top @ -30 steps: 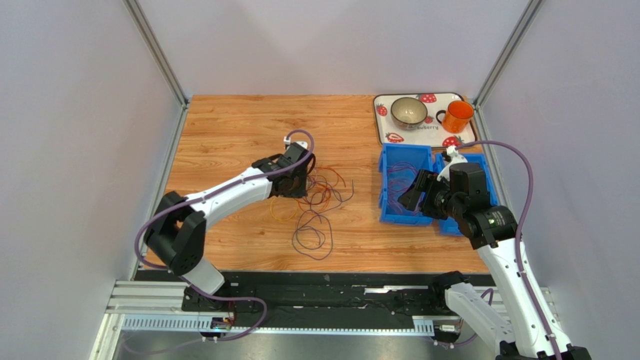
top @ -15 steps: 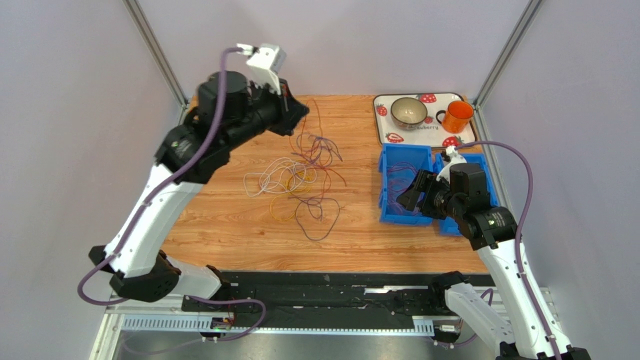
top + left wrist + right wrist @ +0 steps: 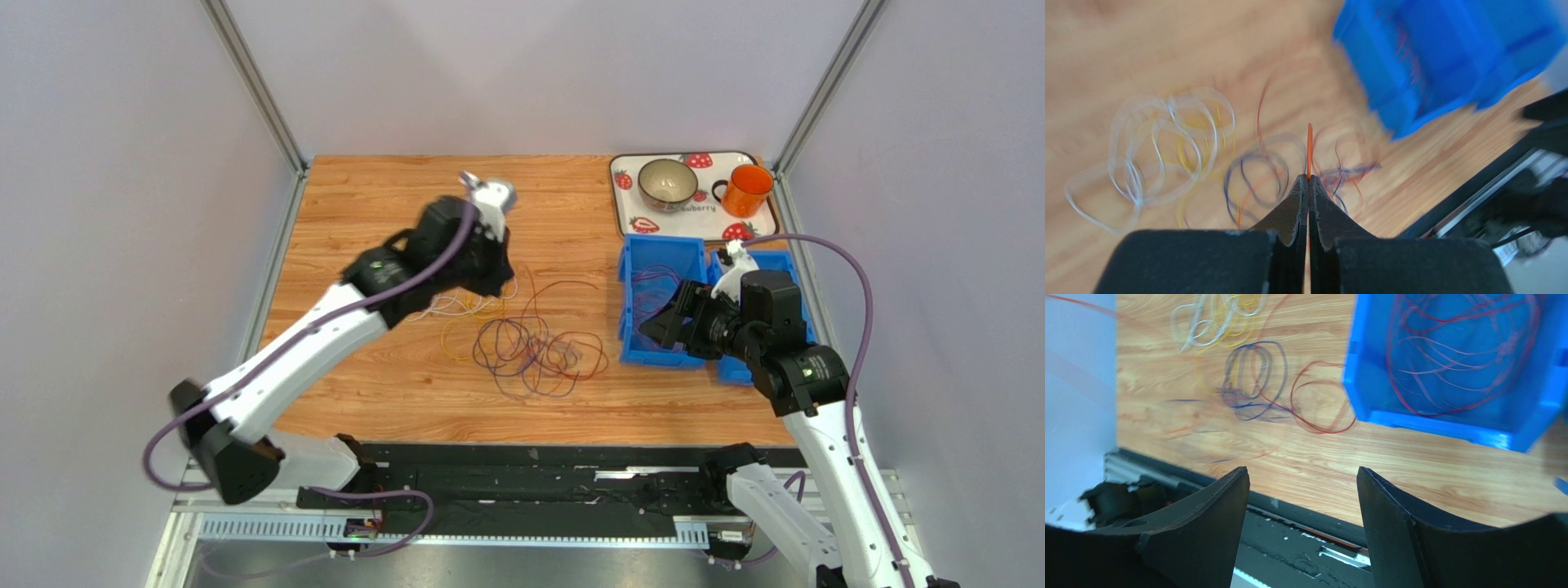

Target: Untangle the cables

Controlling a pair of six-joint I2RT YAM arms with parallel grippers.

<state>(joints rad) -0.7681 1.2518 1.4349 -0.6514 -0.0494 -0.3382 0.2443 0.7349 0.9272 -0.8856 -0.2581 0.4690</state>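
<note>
Evidently clamped, the left gripper pinches a thin orange-red wire; motion blur smears the other loose coloured cables on the wooden table below. Its arm reaches over them, wrist hiding the jaws from above; the right gripper hangs agape beside the blue plastic bin.

High camera looks down; both wrist cameras share cables and blue bin.

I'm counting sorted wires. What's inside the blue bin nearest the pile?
Loops of thin red wires, a few purplish, lie in the blue bin. From above, the right gripper covers its near corner, so that part is hidden.
</note>
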